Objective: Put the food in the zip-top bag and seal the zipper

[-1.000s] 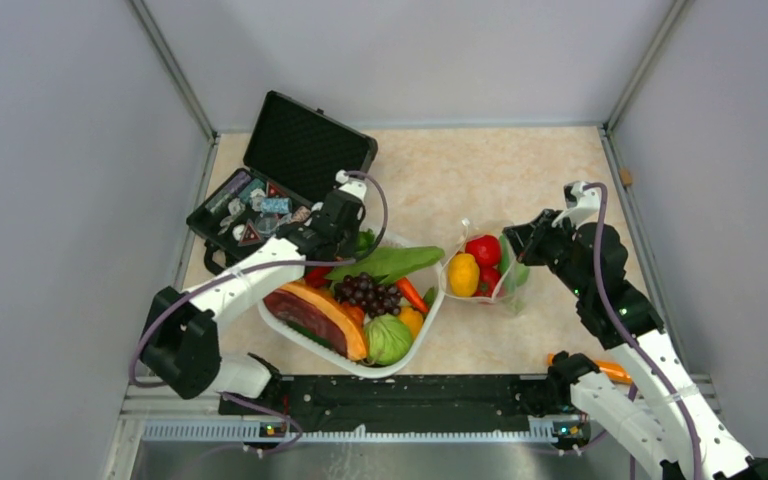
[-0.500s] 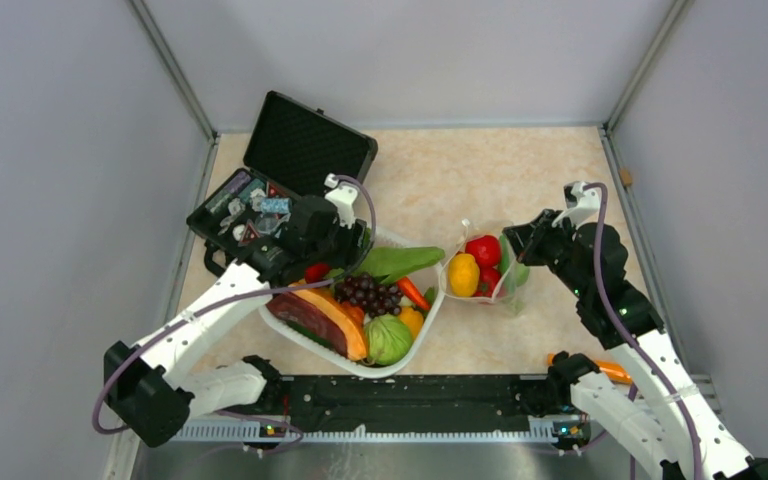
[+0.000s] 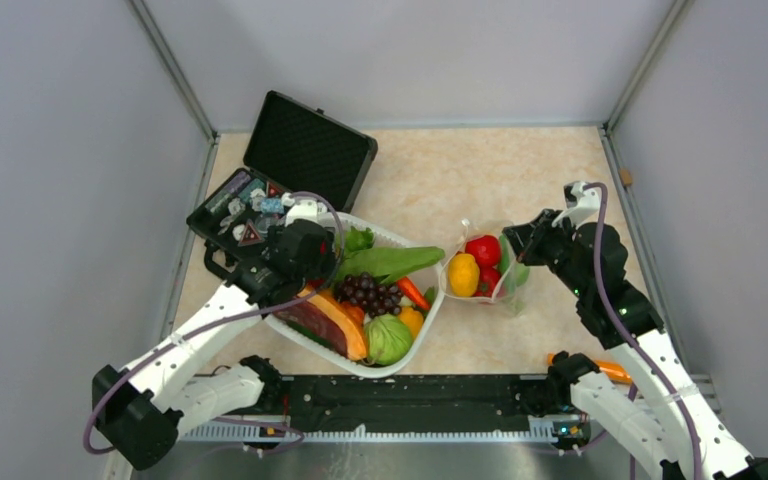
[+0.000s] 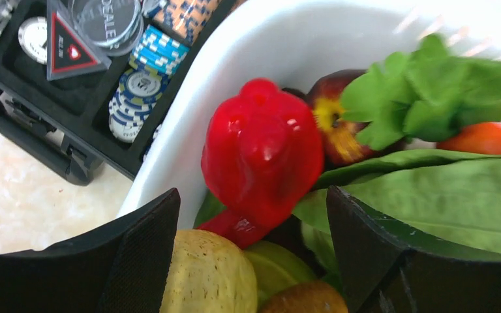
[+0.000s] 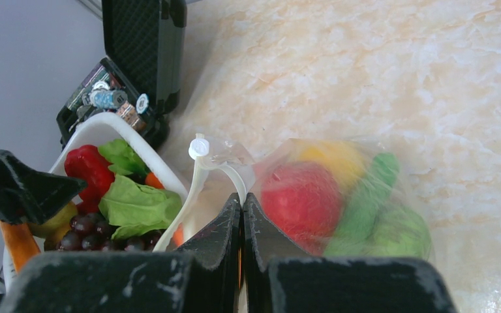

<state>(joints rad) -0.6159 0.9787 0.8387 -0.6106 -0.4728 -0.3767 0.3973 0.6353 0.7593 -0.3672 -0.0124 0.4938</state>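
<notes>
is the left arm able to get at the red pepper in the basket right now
Probably yes: the left gripper is open right over the red pepper, with nothing covering it.

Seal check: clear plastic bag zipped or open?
Open. The zipper strip of the clear crinkly plastic bag gapes in a loop at the right gripper.

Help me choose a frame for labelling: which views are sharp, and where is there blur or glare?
Top external: evenly lit and sharp, no harsh shadows. Left wrist: the red pepper is crisp with small white glints, the leafy green is soft, and the white basket wall is washed out. Right wrist: the food inside the zip-top bag looks hazy behind the plastic, while the table is sharp.
</notes>
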